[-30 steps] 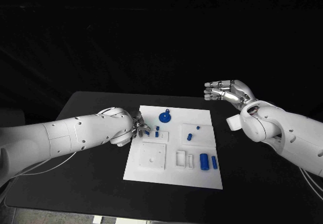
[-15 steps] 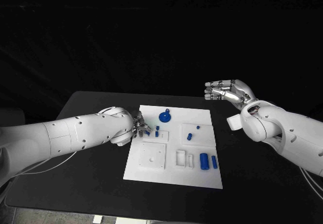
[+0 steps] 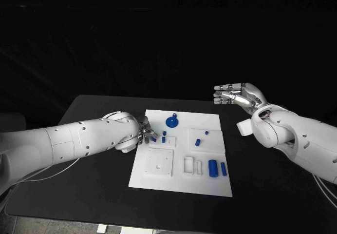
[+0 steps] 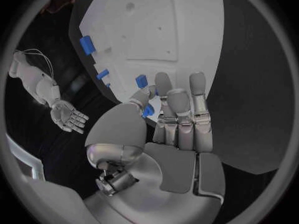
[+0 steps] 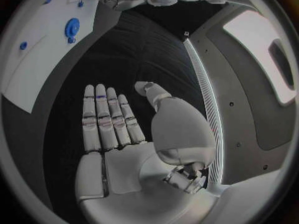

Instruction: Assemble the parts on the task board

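We see left hand [image 3: 142, 132] at task board [image 3: 176, 180] left edge, thumb and finger pinching small blue part [image 4: 148, 110] (upright or tilted, cannot tell). Right hand [image 3: 237, 95] released, held far right, off board. Risk: thin pinch slips, part tips, misses seat.

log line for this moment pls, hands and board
left robot hand: fingers on small blue part at white task board edge | right robot hand: open, raised off board, holds nothing | blue gear: on board
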